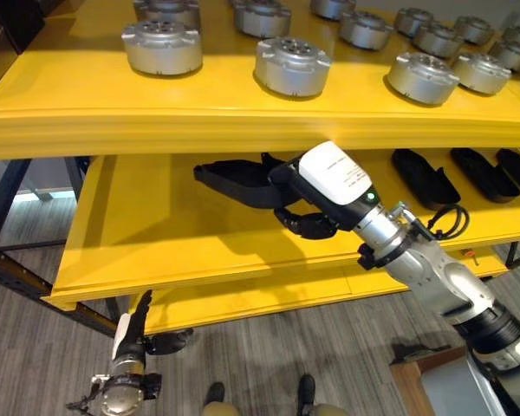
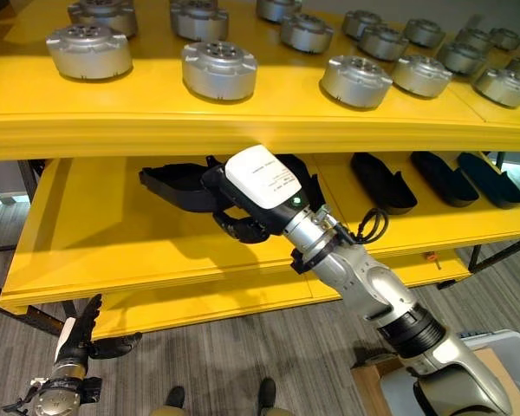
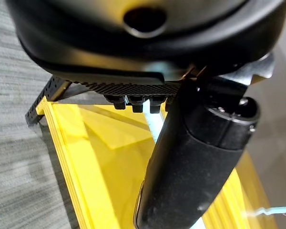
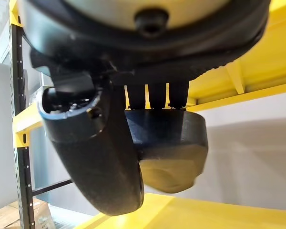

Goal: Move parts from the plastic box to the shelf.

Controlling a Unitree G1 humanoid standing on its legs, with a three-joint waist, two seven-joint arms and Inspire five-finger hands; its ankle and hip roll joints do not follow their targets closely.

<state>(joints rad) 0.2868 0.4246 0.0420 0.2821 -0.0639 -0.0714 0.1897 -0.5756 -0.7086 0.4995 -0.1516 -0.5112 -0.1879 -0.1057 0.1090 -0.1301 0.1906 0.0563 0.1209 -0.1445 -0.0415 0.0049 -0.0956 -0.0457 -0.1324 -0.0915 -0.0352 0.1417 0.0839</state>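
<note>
one black part [image 4: 167,148] in right hand [image 2: 243,208], shelf [image 1: 173,234]

The long yellow metal upper shelf [image 1: 243,121] overhangs the yellow middle shelf [image 1: 156,243], leaving a low slot. Its left half lies bare; black moulded plastic shells [image 1: 425,178] occupy the right. Round silver metal housings [image 1: 292,65] crowd the top.

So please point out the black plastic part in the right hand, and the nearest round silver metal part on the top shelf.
black plastic part [image 1: 230,180], left eye view, its left end.
round silver metal part [image 1: 292,66], left eye view, its top face.
</note>
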